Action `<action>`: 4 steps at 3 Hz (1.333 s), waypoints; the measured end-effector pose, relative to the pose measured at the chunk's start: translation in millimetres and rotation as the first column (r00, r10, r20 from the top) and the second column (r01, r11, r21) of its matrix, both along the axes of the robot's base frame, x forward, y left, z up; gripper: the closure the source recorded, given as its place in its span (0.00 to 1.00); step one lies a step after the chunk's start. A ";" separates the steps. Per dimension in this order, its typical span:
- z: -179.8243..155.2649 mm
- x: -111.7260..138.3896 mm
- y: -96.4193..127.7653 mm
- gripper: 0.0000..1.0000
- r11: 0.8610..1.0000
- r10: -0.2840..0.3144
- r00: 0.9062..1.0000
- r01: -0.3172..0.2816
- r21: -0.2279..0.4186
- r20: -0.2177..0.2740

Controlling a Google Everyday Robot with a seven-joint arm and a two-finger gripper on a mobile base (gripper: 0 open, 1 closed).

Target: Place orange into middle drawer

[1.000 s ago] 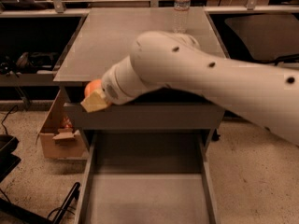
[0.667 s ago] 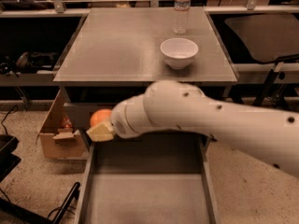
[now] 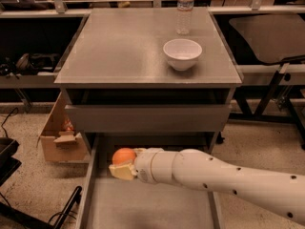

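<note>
My gripper is shut on the orange, a small round bright-orange fruit. It holds the orange low over the back left part of the middle drawer, the long grey drawer pulled out from the cabinet, with a flat floor and thin side walls. My white arm reaches in from the lower right across the drawer. I cannot tell whether the orange touches the drawer floor.
A grey front panel of the upper drawer sits above. On the cabinet top stand a white bowl and a water bottle. A cardboard box stands on the floor at left. A black object lies at far left.
My arm has dropped from the cabinet's top edge down into the open drawer, carrying the orange down and to the right. The bowl is now uncovered.
</note>
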State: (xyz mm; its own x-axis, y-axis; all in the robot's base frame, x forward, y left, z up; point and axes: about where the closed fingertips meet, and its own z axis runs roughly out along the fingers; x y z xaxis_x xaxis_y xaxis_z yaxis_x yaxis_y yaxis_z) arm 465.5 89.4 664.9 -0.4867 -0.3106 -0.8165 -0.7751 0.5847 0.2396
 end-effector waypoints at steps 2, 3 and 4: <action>-20.7 9.0 -5.4 1.00 0.998 -0.044 0.999 0.045 0.051 -0.028; -48.0 15.6 2.0 1.00 0.995 -0.017 0.996 0.026 0.098 -0.089; -89.3 28.3 1.1 1.00 0.990 0.038 0.992 -0.021 0.143 -0.120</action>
State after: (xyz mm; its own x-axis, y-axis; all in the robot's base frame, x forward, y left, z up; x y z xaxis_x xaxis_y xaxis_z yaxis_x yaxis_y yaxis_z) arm 493.8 90.5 575.6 -0.5777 -0.2124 -0.7882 -0.7513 0.5158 0.4117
